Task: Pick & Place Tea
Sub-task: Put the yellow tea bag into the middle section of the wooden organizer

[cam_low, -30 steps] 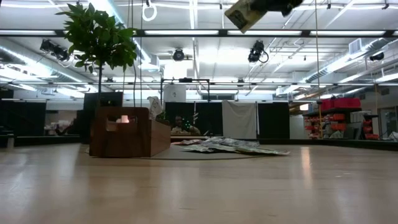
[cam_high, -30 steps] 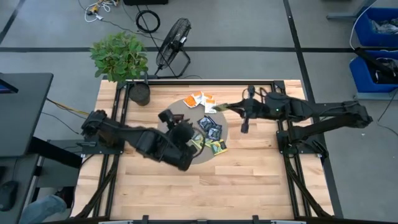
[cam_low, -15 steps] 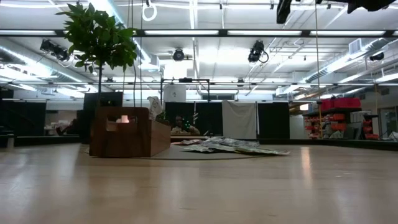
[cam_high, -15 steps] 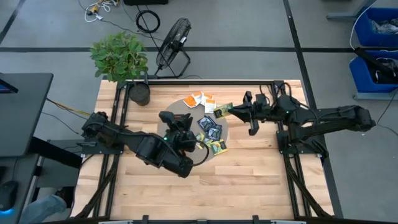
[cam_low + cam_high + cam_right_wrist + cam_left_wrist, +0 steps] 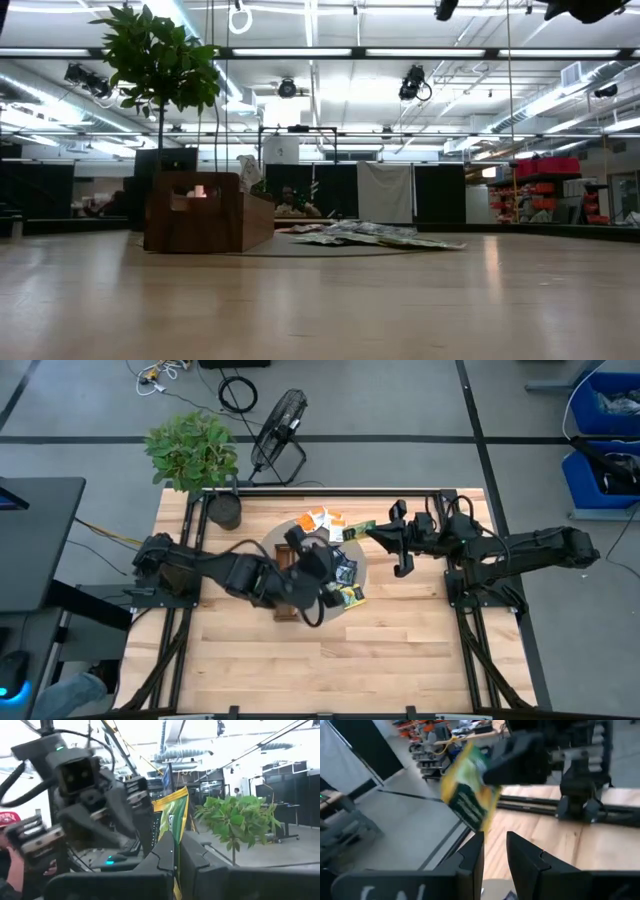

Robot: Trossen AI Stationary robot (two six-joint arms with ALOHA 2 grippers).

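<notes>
Tea sachets lie on a round grey mat (image 5: 300, 535): orange-and-white ones (image 5: 322, 518) at the far side, dark ones (image 5: 342, 570), and yellow-green ones (image 5: 350, 597). A brown wooden tray (image 5: 286, 582) (image 5: 205, 212) stands at the mat's left. My right gripper (image 5: 372, 532) (image 5: 177, 852) is shut on a yellow-green sachet (image 5: 358, 532) (image 5: 470, 795) high above the mat's far right. My left gripper (image 5: 330, 565) (image 5: 494, 857) hovers over the mat with its fingers a little apart and nothing between them. It faces that sachet, just short of it. My right gripper pinches the yellow-green sachet between its two fingers by the end nearest the fingers (image 5: 174, 837). The fingers come about level from the table's right. The sachet stands on edge, sticks out past the fingertips toward the table's left, and is lifted clear of everything.
A potted plant (image 5: 192, 450) stands at the table's far left corner, with a floor fan (image 5: 280, 422) behind the table. Black frame rails (image 5: 190, 540) (image 5: 455, 575) run along both sides of the wooden top.
My left gripper has lifted off the tray and mat, swung toward the table's right and tipped up until it faces the right gripper; the tray now shows. My right gripper has tipped up and rolled in place, still shut on the sachet, which has risen out of the low view.
</notes>
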